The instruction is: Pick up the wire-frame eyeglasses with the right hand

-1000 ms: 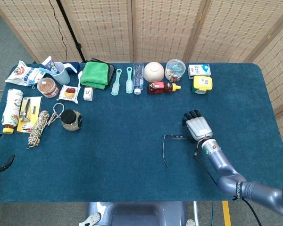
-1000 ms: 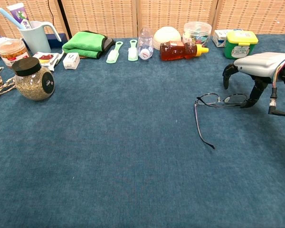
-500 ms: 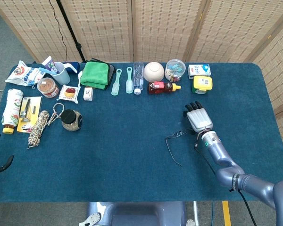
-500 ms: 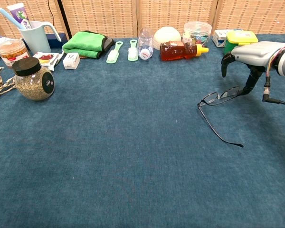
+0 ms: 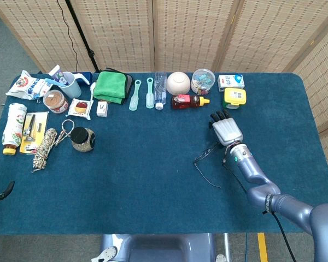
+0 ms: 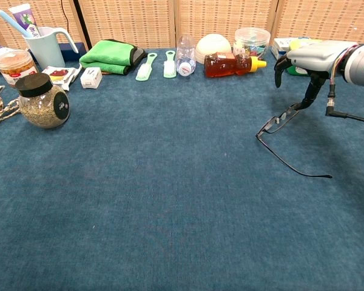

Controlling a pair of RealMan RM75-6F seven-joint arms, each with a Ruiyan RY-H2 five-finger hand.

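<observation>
The wire-frame eyeglasses (image 6: 282, 120) lie at the table's right side. One long temple lies on the blue cloth. My right hand (image 6: 315, 57) is over them, palm down, and only touches the frame's far end with the thumb. In the head view the same hand (image 5: 227, 131) sits just right of the eyeglasses (image 5: 206, 153). Only two dark fingertips of my left hand (image 5: 1, 192) show at the lower left edge, spread apart with nothing between them.
Along the back of the table (image 5: 142, 180) lie a honey bottle (image 6: 230, 62), a white bowl (image 6: 213, 43), a yellow-lidded box (image 5: 234, 98), two brushes and a green cloth (image 6: 109, 53). A black-lidded jar (image 6: 42, 100) and a rope (image 5: 46, 143) are at the left.
My right hand has moved away from me toward the back of the table and risen. It pushed the frame's end along, so the eyeglasses turned on the table.
</observation>
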